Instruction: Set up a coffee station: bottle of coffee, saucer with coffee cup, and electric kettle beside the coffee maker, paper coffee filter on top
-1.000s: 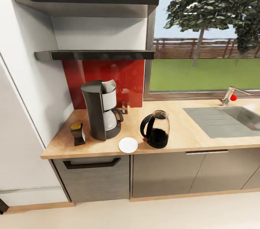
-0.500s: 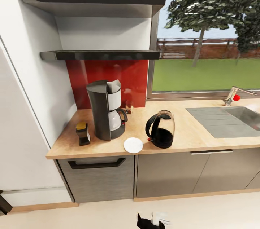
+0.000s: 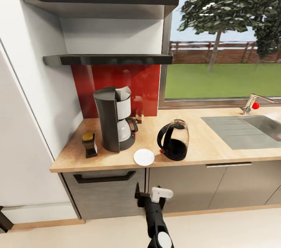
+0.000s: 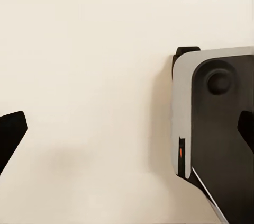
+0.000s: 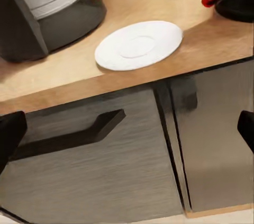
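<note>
The desk (image 3: 218, 150) already carries most of the station. Largest is the coffee maker (image 3: 114, 119), a dark tower with a glass pot, a pale filter seemingly in its top. The kettle (image 3: 173, 140), clear-walled with a black base, stands near it to the right. Between them at the front edge lies the white saucer (image 3: 144, 157), bare. A small dark bottle with a yellow cap (image 3: 89, 144) sits just left of the maker, probably the coffee. The cup is left to do, I judge. The right pincer (image 3: 150, 195) hangs below the desk edge, fingers spread and empty; the left pincer (image 4: 127, 134) likewise released, over bare floor.
</note>
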You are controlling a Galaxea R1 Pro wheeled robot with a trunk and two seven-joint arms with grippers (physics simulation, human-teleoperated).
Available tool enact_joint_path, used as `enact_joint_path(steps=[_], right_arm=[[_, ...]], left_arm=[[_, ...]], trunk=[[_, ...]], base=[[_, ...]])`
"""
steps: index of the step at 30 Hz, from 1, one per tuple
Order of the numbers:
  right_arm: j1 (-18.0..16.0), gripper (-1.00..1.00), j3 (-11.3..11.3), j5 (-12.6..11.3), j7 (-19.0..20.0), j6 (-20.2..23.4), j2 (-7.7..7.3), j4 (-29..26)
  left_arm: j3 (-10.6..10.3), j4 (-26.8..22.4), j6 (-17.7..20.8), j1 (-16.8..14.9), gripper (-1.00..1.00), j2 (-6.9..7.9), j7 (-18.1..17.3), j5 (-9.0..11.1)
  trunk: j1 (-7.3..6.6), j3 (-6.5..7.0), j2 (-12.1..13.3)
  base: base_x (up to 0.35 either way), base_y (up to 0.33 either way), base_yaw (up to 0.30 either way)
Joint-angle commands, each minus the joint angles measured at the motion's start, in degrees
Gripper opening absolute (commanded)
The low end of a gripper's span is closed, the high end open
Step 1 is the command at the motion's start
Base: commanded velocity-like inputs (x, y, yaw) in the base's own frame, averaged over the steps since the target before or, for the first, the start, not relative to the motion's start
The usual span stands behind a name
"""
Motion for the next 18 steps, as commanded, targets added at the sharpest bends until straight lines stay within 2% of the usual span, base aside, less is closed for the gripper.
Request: enact_joint_path(steps=[1,6,11,16,18], right_arm=[[-0.1,1.00,-1.3,-0.5,-0.2,1.5,0.00,-2.5],[-1.7,1.00,-6.7,-0.4,-0.1,12.4,0.05,-8.7],[-6.7,1.00,-7.7,-0.4,-0.1,18.4,0.24,-10.0],[-9.1,1.00,-7.7,-0.1,-0.1,22.9,1.85,-10.1],[-9.3,1.00,-7.7,1.9,-0.1,23.4,2.24,-10.1]], left_arm=[[0.5,0.0,-0.2,-0.1,1.00,-0.02,-0.3,-0.6],[0.4,0.0,-0.2,-0.1,1.00,-0.03,-0.3,-0.6],[0.5,0.0,-0.2,-0.1,1.00,-0.05,-0.3,-0.6],[0.5,0.0,-0.2,-0.1,1.00,-0.11,-0.3,-0.6],[0.4,0.0,-0.2,-0.1,1.00,-0.12,-0.3,-0.7]], trunk=[[0.04,-0.13,-0.1],[0.04,-0.13,-0.1],[0.04,-0.13,-0.1],[0.04,-0.13,-0.1],[0.04,-0.13,-0.1]], base=[[0.000,0.000,0.000],[0.000,0.000,0.000],[0.000,0.000,0.000],[0.000,0.000,0.000],[0.000,0.000,0.000]])
